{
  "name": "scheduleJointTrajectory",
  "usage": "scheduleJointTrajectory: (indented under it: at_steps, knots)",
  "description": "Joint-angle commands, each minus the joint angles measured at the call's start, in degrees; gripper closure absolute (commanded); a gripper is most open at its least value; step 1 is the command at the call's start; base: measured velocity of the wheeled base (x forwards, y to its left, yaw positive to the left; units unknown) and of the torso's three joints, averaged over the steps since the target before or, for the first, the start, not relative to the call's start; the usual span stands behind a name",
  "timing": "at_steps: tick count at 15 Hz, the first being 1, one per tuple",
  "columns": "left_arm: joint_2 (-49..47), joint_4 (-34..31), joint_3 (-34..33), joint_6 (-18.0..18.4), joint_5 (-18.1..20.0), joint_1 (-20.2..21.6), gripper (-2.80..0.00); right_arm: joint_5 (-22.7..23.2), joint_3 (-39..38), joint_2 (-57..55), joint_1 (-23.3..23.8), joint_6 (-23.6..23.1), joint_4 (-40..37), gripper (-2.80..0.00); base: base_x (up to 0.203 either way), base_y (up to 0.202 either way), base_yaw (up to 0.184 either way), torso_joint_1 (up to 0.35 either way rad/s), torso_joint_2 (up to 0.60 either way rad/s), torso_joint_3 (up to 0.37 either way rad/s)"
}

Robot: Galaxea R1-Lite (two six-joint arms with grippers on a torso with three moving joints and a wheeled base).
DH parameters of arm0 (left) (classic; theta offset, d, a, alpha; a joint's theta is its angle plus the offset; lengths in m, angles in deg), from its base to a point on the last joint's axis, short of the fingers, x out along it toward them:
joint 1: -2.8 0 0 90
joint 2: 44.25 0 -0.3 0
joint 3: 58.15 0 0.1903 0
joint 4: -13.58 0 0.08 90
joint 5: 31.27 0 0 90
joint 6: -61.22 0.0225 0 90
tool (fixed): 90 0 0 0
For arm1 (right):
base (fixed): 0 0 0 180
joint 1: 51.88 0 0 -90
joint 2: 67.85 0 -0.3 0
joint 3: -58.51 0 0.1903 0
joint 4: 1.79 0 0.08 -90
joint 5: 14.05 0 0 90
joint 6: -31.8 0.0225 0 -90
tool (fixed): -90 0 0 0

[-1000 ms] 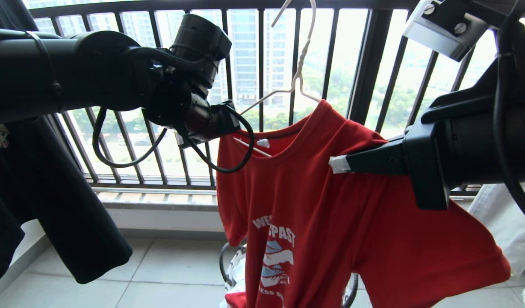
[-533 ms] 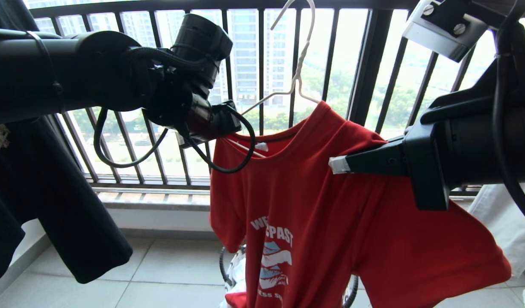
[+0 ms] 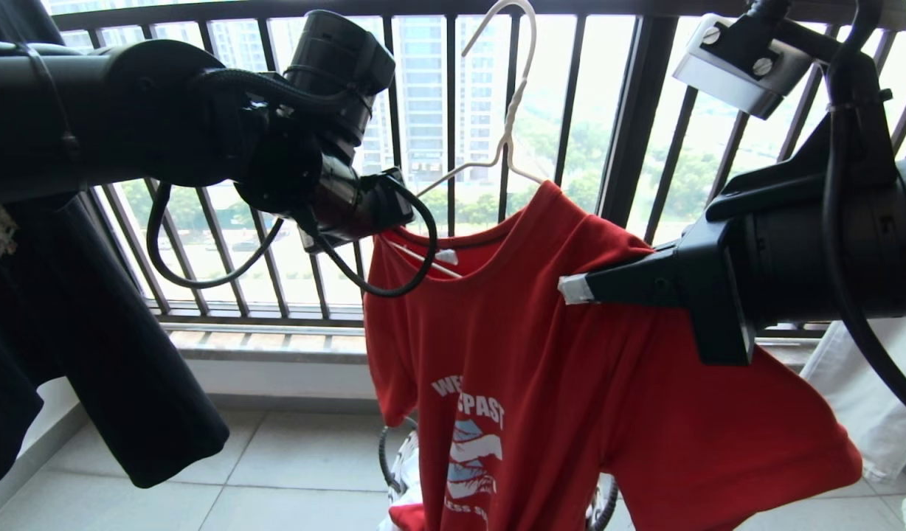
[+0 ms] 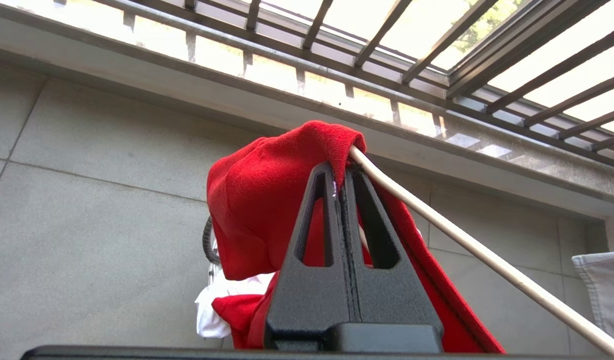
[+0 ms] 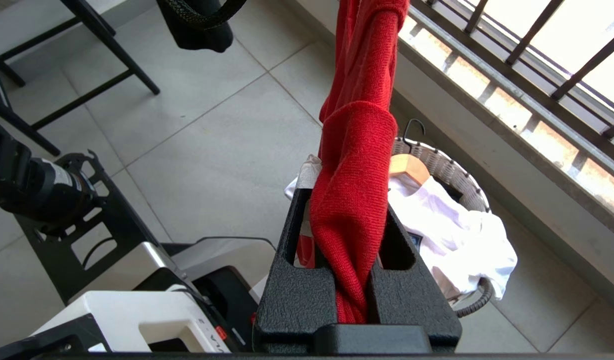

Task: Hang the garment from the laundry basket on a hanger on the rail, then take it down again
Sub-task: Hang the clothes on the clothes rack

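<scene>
Left claw (image 4: 339,182) and right claw (image 5: 348,210) each pinch the red, wrinkled garment (image 3: 541,369) draping the hanger (image 3: 508,125).

**Inspector:** Reporting on the enclosure. A dark barred railing (image 3: 453,147) is spanning the head view from nine o'clock to three o'clock, with one thicker post (image 3: 634,110) at one o'clock.

**Clerk:** And beyond it?

**Inspector:** High-rise towers (image 3: 423,96) are showing at twelve o'clock, green trees (image 3: 571,169) beside them. Daylight is pouring through, strong and hazy.

**Clerk:** Below the bars?

**Inspector:** A stone sill (image 3: 268,346) is running along their foot above a pale low wall (image 3: 276,380). Large light-grey floor tiles (image 3: 298,472) are covering the ground at six o'clock.
</scene>
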State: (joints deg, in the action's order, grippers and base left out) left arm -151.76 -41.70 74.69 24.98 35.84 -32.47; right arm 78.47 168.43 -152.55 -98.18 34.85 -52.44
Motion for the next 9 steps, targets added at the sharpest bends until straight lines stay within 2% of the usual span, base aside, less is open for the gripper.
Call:
scheduleJointTrajectory:
  at_steps: [1, 5, 9]
  knots:
    - [1.86, -0.17, -1.54, -0.10, -0.13, -1.65, 0.00, 0.05, -0.07, -1.61, -0.02, 0.03, -0.23, 0.00, 0.000, 0.000, 0.000, 0.000, 0.00, 0.000]
    - [2.41, -0.13, -1.72, -0.37, 0.08, -2.80, 0.00, 0.21, -0.07, -2.47, -0.16, 0.16, 0.61, 0.00, 0.000, 0.000, 0.000, 0.000, 0.00, 0.000]
    - [6.21, 0.02, -2.60, -0.71, 0.44, -3.87, 0.00, 0.98, -3.81, -2.67, -0.19, 0.31, 9.02, 0.00, 0.000, 0.000, 0.000, 0.000, 0.00, 0.000]
